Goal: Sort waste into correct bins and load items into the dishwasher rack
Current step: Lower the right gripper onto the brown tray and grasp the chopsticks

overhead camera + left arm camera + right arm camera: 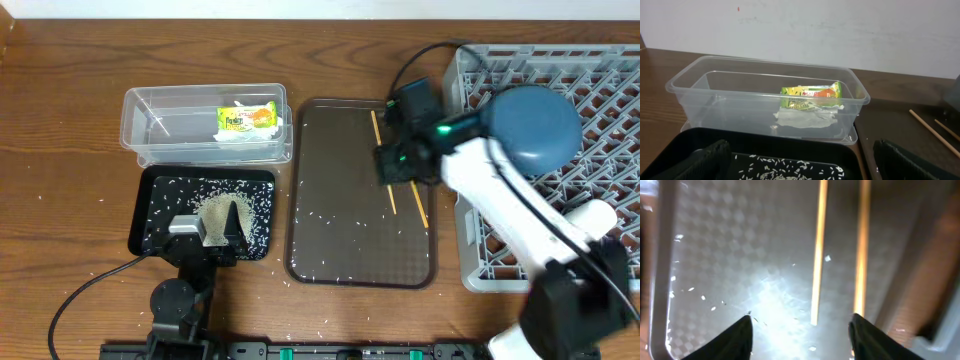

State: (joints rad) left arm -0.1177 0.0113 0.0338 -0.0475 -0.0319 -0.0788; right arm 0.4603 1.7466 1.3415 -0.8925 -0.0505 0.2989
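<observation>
Left gripper (pixel 212 230): jaws spread wide, low over the black tray (pixel 150 215).
Black tray: strewn with rice (pixel 255 200) (stray grains on the tabletop (pixel 60 150) too).
Brown tray (pixel 340 230): carries two chopsticks (pixel 819 245), side by side.
Right gripper (pixel 805 332): jaws spread just above the chopsticks.
Tub (pixel 150 125): wrapper (pixel 248 117) lying on napkin (pixel 805 119).
Rack (pixel 610 80): far right, blue plate (pixel 535 125) in it.
</observation>
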